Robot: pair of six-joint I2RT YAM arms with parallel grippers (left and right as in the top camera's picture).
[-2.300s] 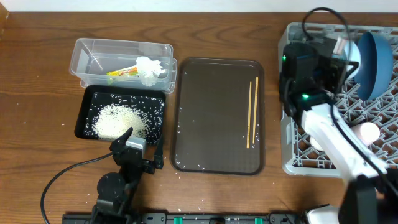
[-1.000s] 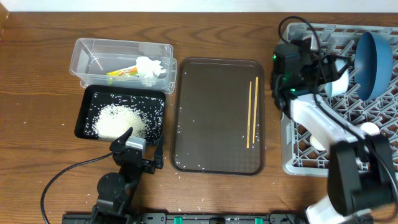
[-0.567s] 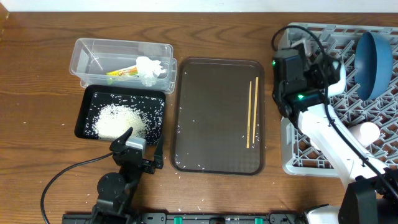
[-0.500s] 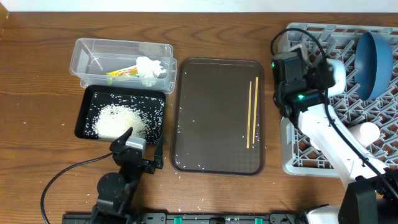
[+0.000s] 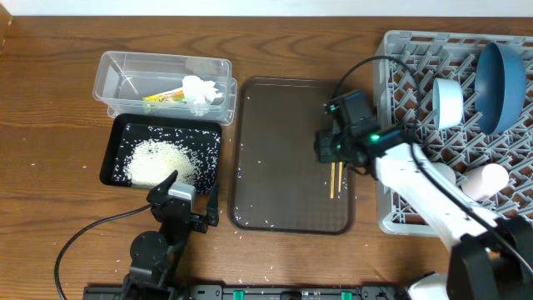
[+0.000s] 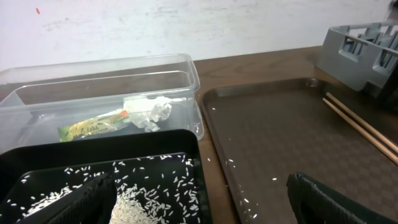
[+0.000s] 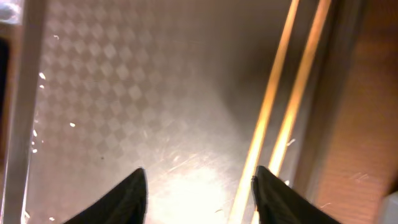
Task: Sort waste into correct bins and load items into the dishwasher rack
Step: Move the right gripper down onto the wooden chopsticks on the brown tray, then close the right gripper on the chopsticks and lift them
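Observation:
Two thin wooden chopsticks (image 5: 333, 180) (image 7: 273, 112) lie along the right side of the brown tray (image 5: 283, 150). My right gripper (image 5: 328, 148) (image 7: 200, 193) hovers just over them, open and empty, its right finger (image 7: 273, 196) above the chopsticks. The grey rack (image 5: 398, 212) holds a dark blue dish (image 5: 502, 75), a whitish cup (image 5: 447, 102) and a pale pink cup (image 5: 485, 179). The clear tub (image 5: 117, 71) holds the wrapper (image 5: 164, 96) (image 6: 93, 126) and tissue (image 5: 202, 92) (image 6: 148, 111). Rice (image 5: 158, 162) lies in the black tray (image 5: 112, 137). My left gripper (image 5: 190, 193) (image 6: 199, 208) rests open at that tray's near edge.
Stray rice grains dot the brown tray's left side (image 5: 250, 162) and the table near the front edge (image 5: 268, 271). The left arm's cable (image 5: 83, 233) loops over the table at front left. A pale wall (image 6: 186, 25) stands behind the tub.
My right arm has swung left from the rack to low over the chopsticks, its jaws narrowing. The whitish cup stays in the rack. The left arm has not moved.

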